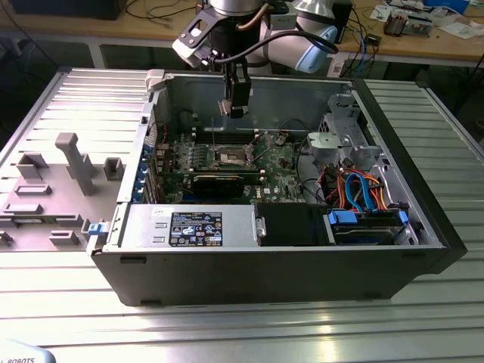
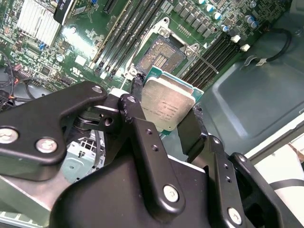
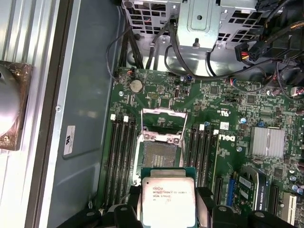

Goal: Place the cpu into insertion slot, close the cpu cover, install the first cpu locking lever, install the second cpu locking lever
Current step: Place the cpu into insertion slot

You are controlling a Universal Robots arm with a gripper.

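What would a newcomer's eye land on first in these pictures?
The small square silvery-grey cpu, clamped between the arm's black jaws, hangs over the green motherboard in both wrist views. Near it on the board, the square insertion slot lies bare, its thin grey metal cpu cover swung open. In the exterior view, the open black computer case sits on a ribbed metal table.

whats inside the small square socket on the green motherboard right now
The small square dark-framed socket holds only its bare pale pin field, no chip. The silvery square cpu, clamped in the black gripper, covers the socket's near edge.
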